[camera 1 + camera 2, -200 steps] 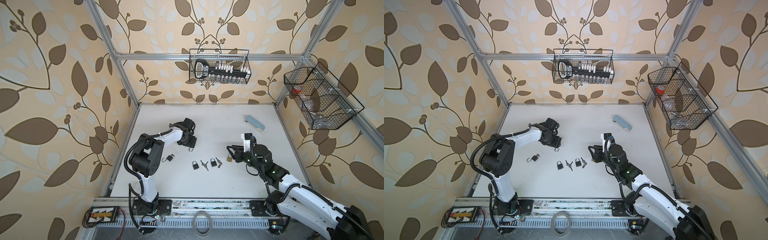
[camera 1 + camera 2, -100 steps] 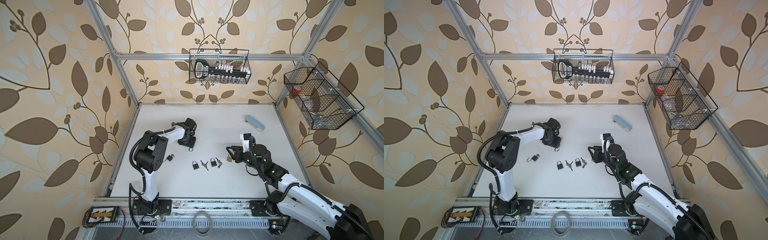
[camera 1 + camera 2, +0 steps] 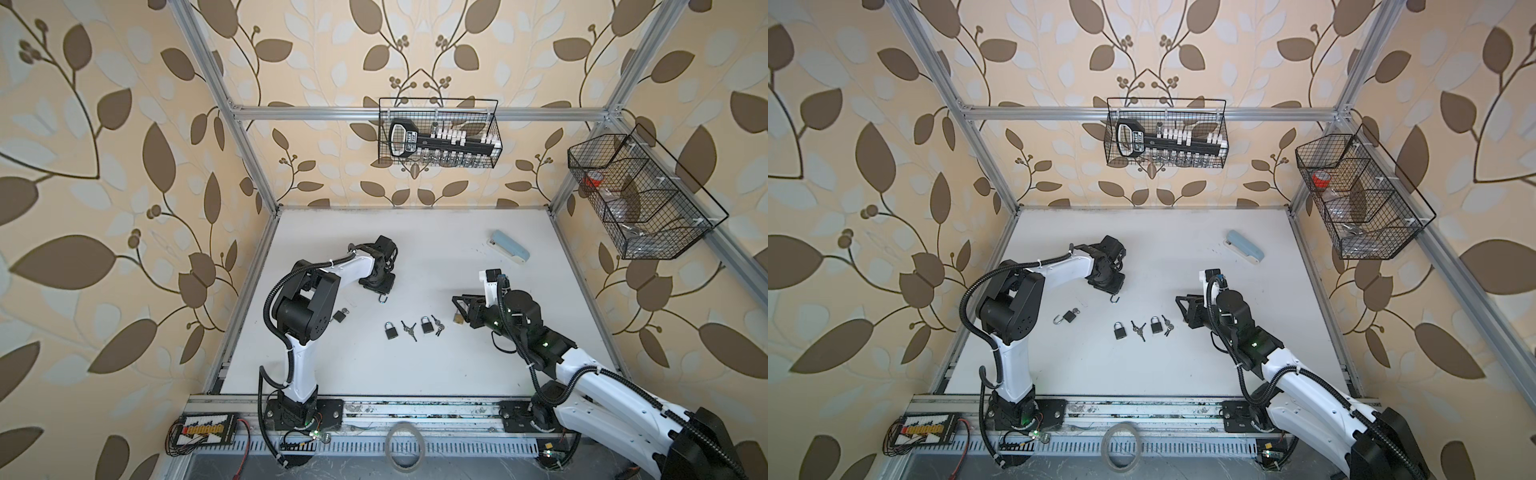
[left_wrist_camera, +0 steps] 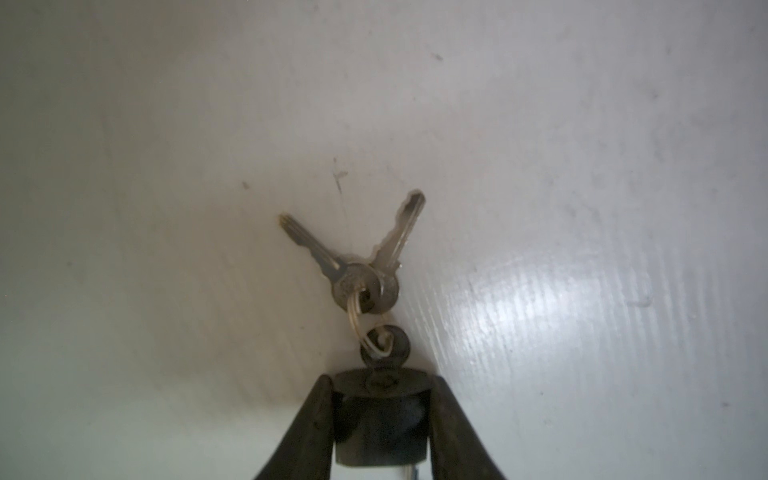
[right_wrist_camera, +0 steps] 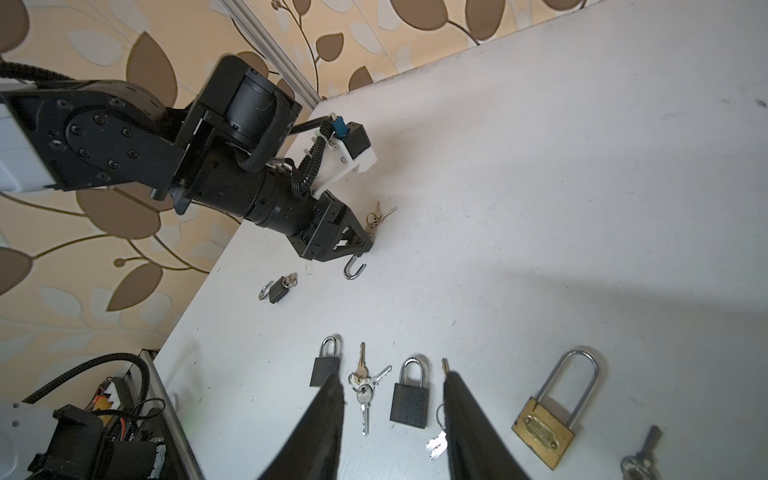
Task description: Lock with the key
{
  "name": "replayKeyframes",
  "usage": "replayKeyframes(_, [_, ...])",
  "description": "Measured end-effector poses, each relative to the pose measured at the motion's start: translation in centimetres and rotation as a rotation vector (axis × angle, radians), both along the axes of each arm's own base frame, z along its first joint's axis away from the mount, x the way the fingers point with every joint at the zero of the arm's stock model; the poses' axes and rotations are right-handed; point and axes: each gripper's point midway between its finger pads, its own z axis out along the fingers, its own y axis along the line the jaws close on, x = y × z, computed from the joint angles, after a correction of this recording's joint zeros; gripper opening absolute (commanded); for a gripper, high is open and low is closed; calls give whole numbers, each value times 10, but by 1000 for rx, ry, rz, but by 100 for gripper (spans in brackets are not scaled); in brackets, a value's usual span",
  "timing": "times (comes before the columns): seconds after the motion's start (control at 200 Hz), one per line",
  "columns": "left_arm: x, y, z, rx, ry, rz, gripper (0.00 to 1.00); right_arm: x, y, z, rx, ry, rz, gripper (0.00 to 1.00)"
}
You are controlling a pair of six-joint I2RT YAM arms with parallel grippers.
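Padlock (image 4: 380, 415) was clamped in the left end effector (image 4: 380, 380), low by the surface (image 4: 582, 208), shackle (image 5: 347, 270) hanging open. Key (image 4: 384, 353) was seen sticking straight out of its base, away from that arm. Right end effector (image 5: 394, 377), jaws apart, empty, was parked well off.

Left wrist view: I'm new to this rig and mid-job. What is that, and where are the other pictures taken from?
Two white-and-black robot arms work at a white table. Two pictures look down from overhead; each wrist carries one camera. The left wrist view shows the left gripper pinching a small black padlock with a key in it; two silver keys on the same ring lie on the table. The right gripper is open and empty, facing two more black padlocks, key bunches and a brass padlock.
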Motion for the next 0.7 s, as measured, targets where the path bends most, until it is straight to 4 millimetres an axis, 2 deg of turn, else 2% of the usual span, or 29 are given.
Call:
replayKeyframes(0.155, [-1,0,1,-7,-1,12,24,0,-1,5,7,-17,-6,41])
replayKeyframes(0.245, [-10,2,2,-19,12,20,20,0,-1,6,3,-25,-2,42])
replayKeyframes(0.345, [-18,-1,15,-61,10,29,13,0,-1,12,-7,-60,11,45])
replayKeyframes(0.39, [-21,-3,30,-92,-4,26,8,1,0,16,-13,-84,17,48])
replayKeyframes(0.45, [-22,-8,58,-147,-47,15,0,2,1,22,-26,-129,28,55])
replayKeyframes(0.575, [-30,-18,132,-277,-179,-39,0,7,6,41,-63,-248,68,58])
replayKeyframes(0.7, [-46,-29,207,-404,-309,-156,0,11,19,64,-107,-400,144,63])
